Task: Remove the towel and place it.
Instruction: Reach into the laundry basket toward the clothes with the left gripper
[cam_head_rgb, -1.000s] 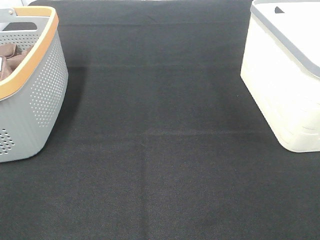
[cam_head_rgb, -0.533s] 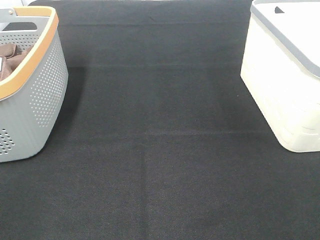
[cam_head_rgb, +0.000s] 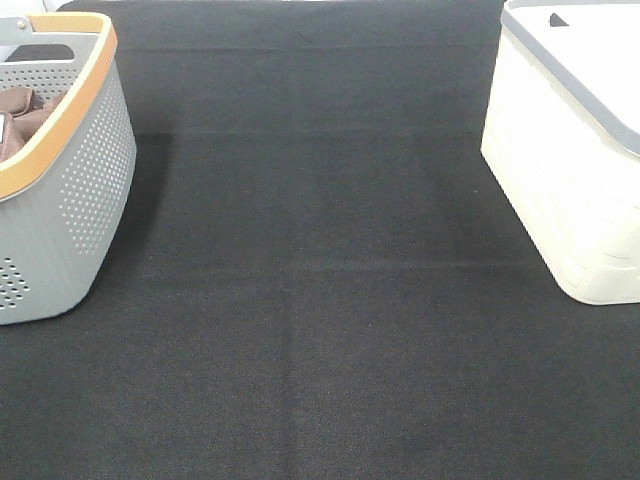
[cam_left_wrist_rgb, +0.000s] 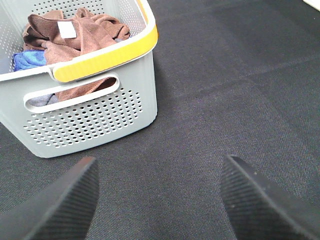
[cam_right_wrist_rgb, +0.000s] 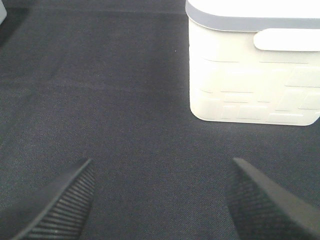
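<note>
The reddish-brown towel (cam_left_wrist_rgb: 75, 31) with a small white tag lies crumpled inside the grey perforated basket (cam_left_wrist_rgb: 95, 120); a bit of it (cam_head_rgb: 20, 115) also shows over the basket's orange rim at the far left of the high view. My left gripper (cam_left_wrist_rgb: 157, 200) stands open over the black cloth, short of the basket, with nothing between its fingers. My right gripper (cam_right_wrist_rgb: 160, 200) is also open and empty, facing the white bin (cam_right_wrist_rgb: 250, 75). Neither arm shows in the high view.
A blue cloth (cam_left_wrist_rgb: 27, 59) lies beside the towel in the basket. The grey basket (cam_head_rgb: 70, 200) stands at the left edge of the table and the white bin (cam_head_rgb: 570, 170) with a grey rim at the right edge. Black cloth (cam_head_rgb: 320, 300) covers the table between them.
</note>
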